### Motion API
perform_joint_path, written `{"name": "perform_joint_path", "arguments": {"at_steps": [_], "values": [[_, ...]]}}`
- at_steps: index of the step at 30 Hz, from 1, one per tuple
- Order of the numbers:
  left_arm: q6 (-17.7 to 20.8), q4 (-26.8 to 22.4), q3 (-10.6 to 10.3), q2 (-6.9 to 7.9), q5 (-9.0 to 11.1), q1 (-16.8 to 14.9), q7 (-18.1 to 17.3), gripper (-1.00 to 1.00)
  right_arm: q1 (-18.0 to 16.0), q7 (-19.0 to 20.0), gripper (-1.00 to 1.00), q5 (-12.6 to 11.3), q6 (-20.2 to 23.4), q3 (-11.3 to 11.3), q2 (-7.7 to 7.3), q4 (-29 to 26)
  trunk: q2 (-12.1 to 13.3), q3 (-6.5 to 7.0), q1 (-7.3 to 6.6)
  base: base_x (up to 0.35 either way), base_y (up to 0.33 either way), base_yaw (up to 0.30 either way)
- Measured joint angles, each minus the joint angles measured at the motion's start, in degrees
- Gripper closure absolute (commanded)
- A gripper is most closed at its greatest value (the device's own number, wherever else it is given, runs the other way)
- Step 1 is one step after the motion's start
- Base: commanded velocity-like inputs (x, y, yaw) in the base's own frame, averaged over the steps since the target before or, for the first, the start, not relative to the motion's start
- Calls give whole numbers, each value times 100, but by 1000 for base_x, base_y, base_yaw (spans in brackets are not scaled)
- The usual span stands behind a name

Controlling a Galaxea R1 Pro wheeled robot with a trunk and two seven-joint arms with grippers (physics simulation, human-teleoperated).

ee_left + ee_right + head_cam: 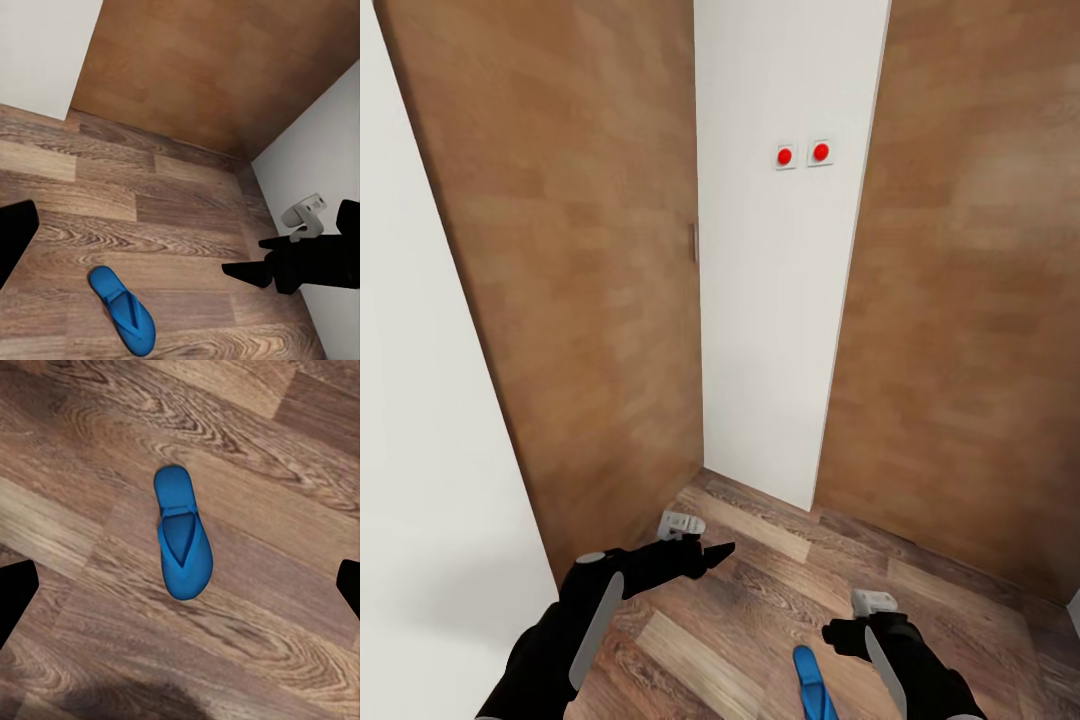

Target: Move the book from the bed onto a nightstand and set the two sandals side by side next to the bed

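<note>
Sandal (182, 542) first: one blue sandal lies flat on the plank floor (760, 610) directly under my right gripper (865, 635), whose fingers stand spread wide and empty on either side of it. I judge I'm on the sandal pickup, so next I lower straight down and close across it. My left gripper (705, 552) hangs nearby; I can't tell its state. Beyond are wooden doors (570, 260) and a white wall (785, 300). In the head view the sandal is cut off by the frame.

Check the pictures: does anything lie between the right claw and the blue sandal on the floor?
Nothing visible does. The sandal lies alone on bare wood floor, centred between the right claw's open fingertips, with no object over it.
</note>
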Motion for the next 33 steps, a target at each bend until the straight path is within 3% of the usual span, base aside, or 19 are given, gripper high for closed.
{"name": "perform_joint_path", "arguments": {"at_steps": [26,33], "values": [[5,-1,25,9,9,0,-3,-100,0,8,-100,20,60,-61,-117,-36,-1043,-467,571,0,0,0],[-1,-1,15,6,9,0,-3,-100,0,-26,-100,10,-15,-11,-77,2,-1324,-592,725,0,0,0]]}}
